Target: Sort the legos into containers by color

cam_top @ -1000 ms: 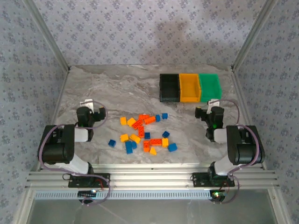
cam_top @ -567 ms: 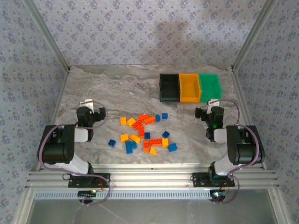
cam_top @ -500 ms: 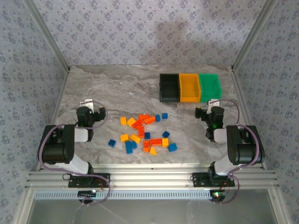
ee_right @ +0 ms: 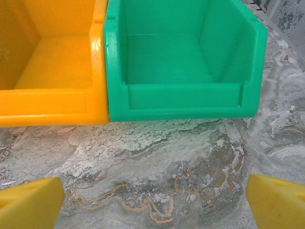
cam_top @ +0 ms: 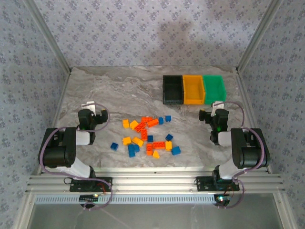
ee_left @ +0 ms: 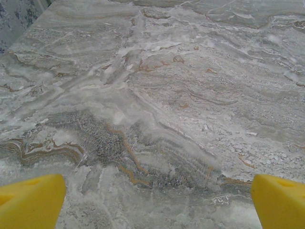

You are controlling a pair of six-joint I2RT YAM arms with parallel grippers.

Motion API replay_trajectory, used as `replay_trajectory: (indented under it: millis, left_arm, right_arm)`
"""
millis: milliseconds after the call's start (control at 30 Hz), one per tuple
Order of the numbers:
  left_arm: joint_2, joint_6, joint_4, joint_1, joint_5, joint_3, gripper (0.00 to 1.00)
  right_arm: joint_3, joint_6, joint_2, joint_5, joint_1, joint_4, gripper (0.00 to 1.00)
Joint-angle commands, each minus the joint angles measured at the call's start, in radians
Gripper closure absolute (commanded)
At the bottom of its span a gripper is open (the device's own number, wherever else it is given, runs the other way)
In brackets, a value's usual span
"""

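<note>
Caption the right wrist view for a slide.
Open right gripper faces the empty green bin, beside the yellow-orange bin, on a marble table.

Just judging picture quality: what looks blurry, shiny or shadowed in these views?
Top external: soft even light, a faint shadow patch on the back wall, legos small but distinct. Left wrist: marble table crisp, left fingertips at the bottom corners blurred. Right wrist: a glare streak along the edge of the yellow-orange bin, green bin sharp, right fingertips soft.

The table [ee_left: 157,95] under me looks like matt veined marble; the green bin [ee_right: 181,62] and orange bin [ee_right: 47,67] are smooth, glossy plastic.
</note>
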Motion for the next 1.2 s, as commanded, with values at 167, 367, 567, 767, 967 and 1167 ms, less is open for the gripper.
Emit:
replay_trajectory:
  millis: [167, 367, 567, 767, 967, 1167]
  left_arm:
    - [-0.012, 0.008, 0.007, 0.004, 0.015, 0.029, 0.0]
    - [-0.103, 0.021, -0.164, -0.022, -0.037, 0.083, 0.0]
    - [-0.274, -0.015, -0.348, -0.064, -0.09, 0.134, 0.0]
    - [-0.399, -0.305, -0.274, -0.077, -0.145, 0.138, 0.0]
    - [-0.458, -0.833, -0.653, -0.026, -0.167, 0.273, 0.0]
    - [-0.457, -0.844, -0.601, -0.038, 0.03, 0.273, 0.0]
  right_arm:
    - [0.022, -0.008, -0.003, -0.015, -0.014, 0.017, 0.0]
    - [0.123, 0.009, -0.09, 0.0, -0.02, -0.238, 0.0]
    - [0.242, 0.092, -0.165, 0.117, 0.013, -0.507, 0.0]
    - [0.336, 0.547, -0.208, 0.291, 0.032, -0.701, 0.0]
    - [0.445, 0.571, -0.103, -0.095, -0.078, -0.664, 0.0]
    - [0.695, 0.347, 0.038, -0.143, -0.025, -0.901, 0.01]
